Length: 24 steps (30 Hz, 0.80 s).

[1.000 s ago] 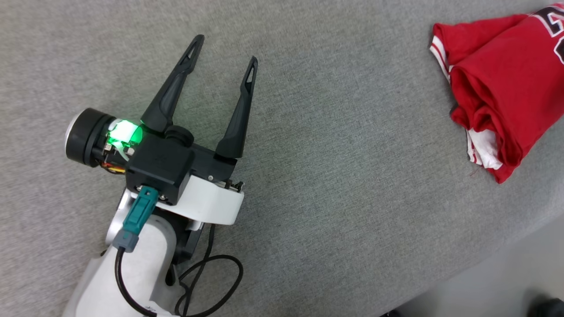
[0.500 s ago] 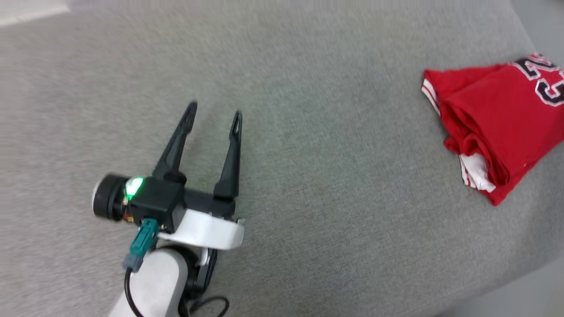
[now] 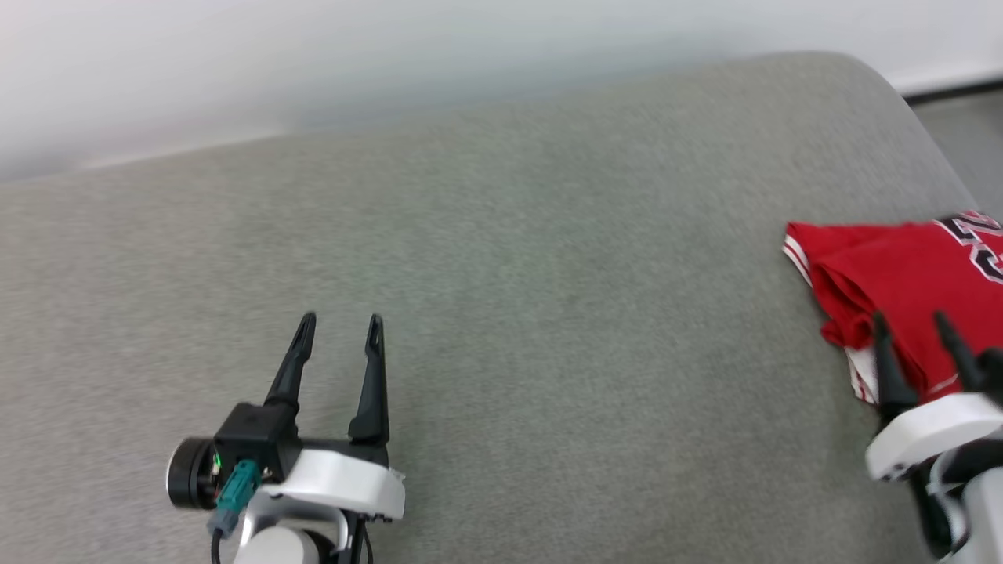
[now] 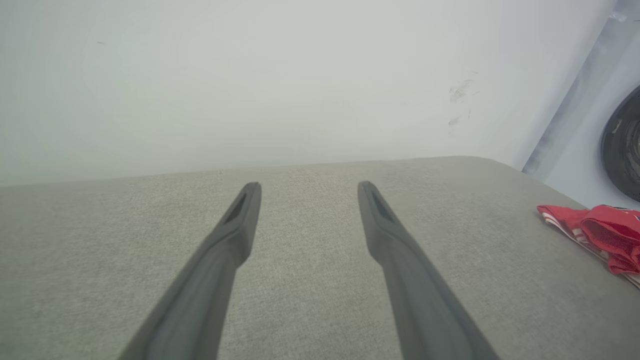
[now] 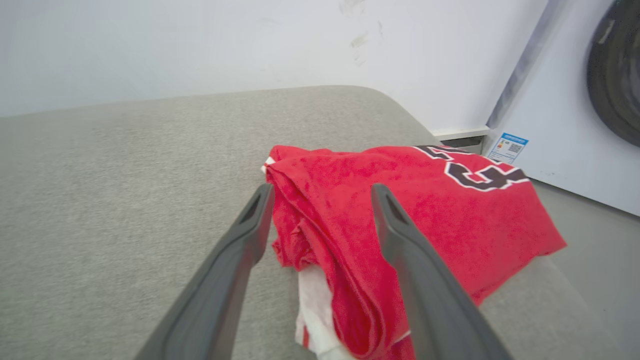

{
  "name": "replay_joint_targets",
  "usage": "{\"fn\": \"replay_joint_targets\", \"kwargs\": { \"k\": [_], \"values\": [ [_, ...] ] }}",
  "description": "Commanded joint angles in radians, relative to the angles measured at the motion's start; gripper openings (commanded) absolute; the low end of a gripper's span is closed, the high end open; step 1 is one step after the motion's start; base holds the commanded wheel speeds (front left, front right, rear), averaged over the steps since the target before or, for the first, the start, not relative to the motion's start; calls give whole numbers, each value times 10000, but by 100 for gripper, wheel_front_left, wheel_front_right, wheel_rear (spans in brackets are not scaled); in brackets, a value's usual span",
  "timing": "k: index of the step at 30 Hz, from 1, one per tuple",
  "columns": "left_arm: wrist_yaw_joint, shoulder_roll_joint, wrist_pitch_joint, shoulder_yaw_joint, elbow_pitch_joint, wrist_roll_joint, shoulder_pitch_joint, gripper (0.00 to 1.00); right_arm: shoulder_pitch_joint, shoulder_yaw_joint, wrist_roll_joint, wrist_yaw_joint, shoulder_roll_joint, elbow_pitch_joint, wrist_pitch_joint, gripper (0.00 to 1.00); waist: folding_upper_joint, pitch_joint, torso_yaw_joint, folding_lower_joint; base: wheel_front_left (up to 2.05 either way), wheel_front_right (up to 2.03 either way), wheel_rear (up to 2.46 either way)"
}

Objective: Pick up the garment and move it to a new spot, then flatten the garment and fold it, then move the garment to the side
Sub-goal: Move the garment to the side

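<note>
Nearest, at the lower left of the head view, the left gripper point(image 3: 341, 319) is held well above the grey table point(image 3: 548, 313), its two dark fingers spread apart with nothing between them; its own wrist view shows the same open gripper point(image 4: 308, 185) pointing across bare cloth. At the lower right, the right gripper point(image 3: 907, 317) is also spread wide and holds nothing. Its tips reach the near side of the garment point(image 3: 901, 266), and whether they touch it cannot be told. In the right wrist view the gripper point(image 5: 322, 187) frames a thick red fold of the garment point(image 5: 400, 200), with a bit of white sleeve poking out at the near end. The garment lies folded and bunched at the table's right edge, well apart from the left gripper, its dark white-outlined letters on the far right part. Beyond the table's rounded far corner stands a pale wall point(image 3: 392, 63), and to the right a white appliance point(image 5: 575, 150) with a dark round door
</note>
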<state>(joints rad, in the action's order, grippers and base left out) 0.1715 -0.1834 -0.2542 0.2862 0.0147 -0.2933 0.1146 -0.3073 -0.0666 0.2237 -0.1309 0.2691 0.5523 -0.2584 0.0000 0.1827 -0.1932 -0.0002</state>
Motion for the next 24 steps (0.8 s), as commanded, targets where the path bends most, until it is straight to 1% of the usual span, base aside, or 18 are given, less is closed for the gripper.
{"fn": "replay_joint_targets", "kwargs": {
  "k": [1,8,9,12,13,18,24],
  "values": [
    [-10,32,-53,-61,89,-65,-208,100,346,25,-41,4,-238,-332,55,100,0,-535,538,2,0,0,0],
    [29,58,-117,-494,488,-188,-866,100,1755,213,-499,4,-1338,-2510,587,100,0,-1298,1291,2,0,0,0],
    [41,-22,-123,-780,448,-110,-1158,100,2293,299,-645,4,-1647,-3587,957,100,0,-1522,1514,2,0,0,0],
    [12,-147,-115,-1065,431,-30,-1469,100,2854,266,-799,4,-1846,-4556,1301,100,0,-1746,1704,2,0,0,0],
    [12,-147,-115,-1065,431,-30,-1469,100,2854,266,-799,4,-1846,-4556,1301,100,0,-1746,1704,2,0,0,0],
    [-97,-291,-107,-1424,332,66,-2051,100,3682,189,-962,4,-2037,-5970,1936,100,0,-1995,1824,2,0,0,0],
    [-291,-277,-107,-1566,278,117,-2534,100,4449,201,-1011,4,-2156,-6905,2414,100,0,-2178,1820,2,0,0,0]
  ]
}}
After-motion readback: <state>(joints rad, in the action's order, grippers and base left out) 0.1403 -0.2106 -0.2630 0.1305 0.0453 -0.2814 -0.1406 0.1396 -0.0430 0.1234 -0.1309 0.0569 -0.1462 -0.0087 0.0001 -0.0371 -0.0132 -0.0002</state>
